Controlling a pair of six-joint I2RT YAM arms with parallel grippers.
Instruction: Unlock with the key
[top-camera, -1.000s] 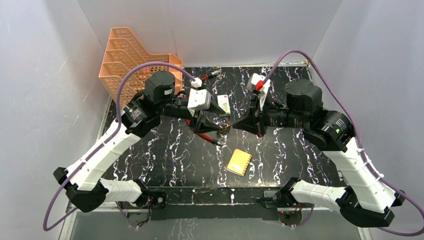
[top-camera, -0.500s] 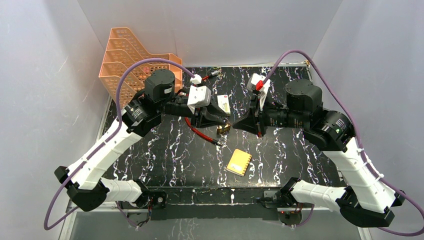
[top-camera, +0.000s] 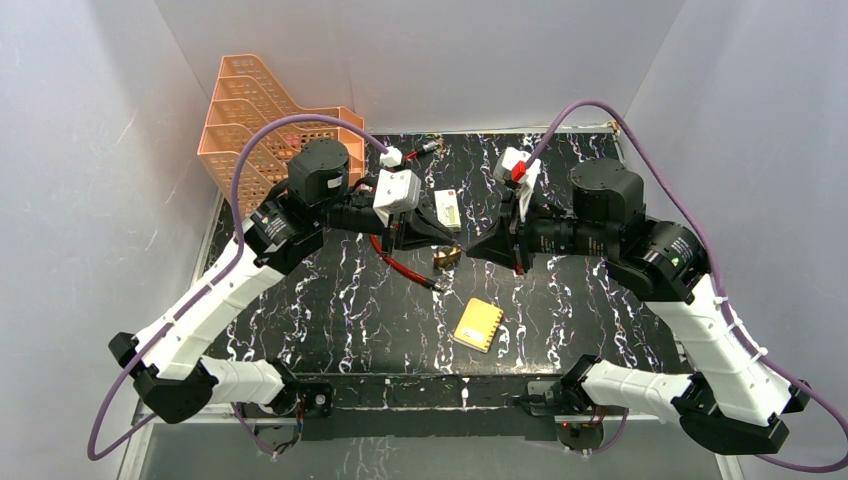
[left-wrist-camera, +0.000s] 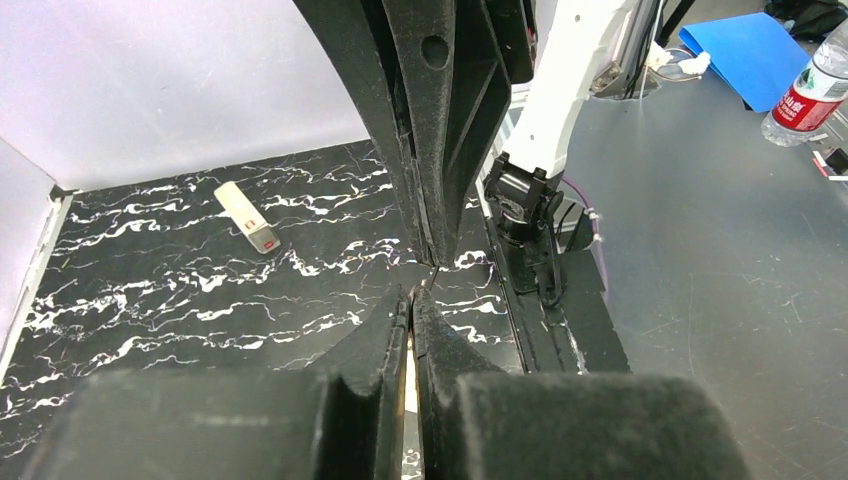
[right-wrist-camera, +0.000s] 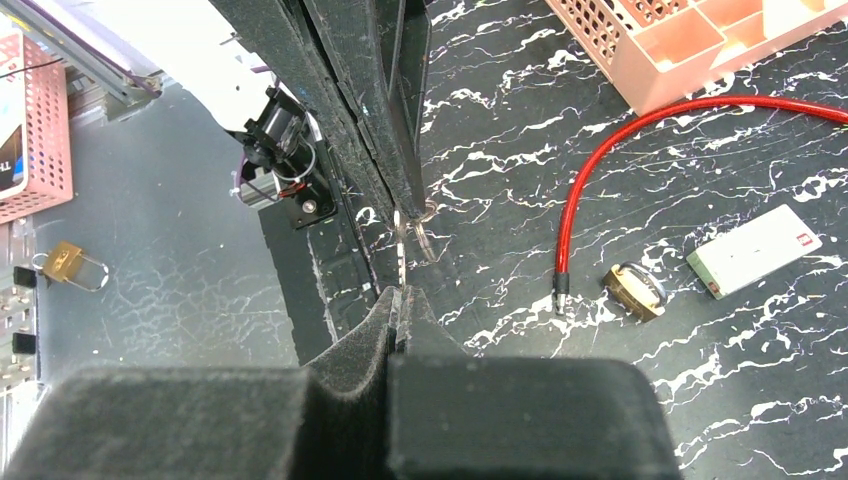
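the key (right-wrist-camera: 401, 252) is up off the table, a thin metal sliver bridging the tips of the two grippers, with a small ring (right-wrist-camera: 425, 236) hanging at its side. the right gripper (right-wrist-camera: 399, 294) has its jaws pressed together on the near end of it. the left gripper (right-wrist-camera: 406, 208) meets it tip to tip from the opposite side, its jaws squeezed together on the key's other end. in the top view the key is too small to make out; there the two grippers touch noses over the middle of the table (top-camera: 330, 300). the padlock (top-camera: 447, 257) lies on the table just below that meeting point, apart from both grippers. the red cable (top-camera: 402, 266) runs beside it, one metal end near the padlock. a white card (top-camera: 448, 209) lies further back, a yellow block (top-camera: 478, 323) nearer the bases, and an orange tray (top-camera: 250, 120) stands at the back left corner.
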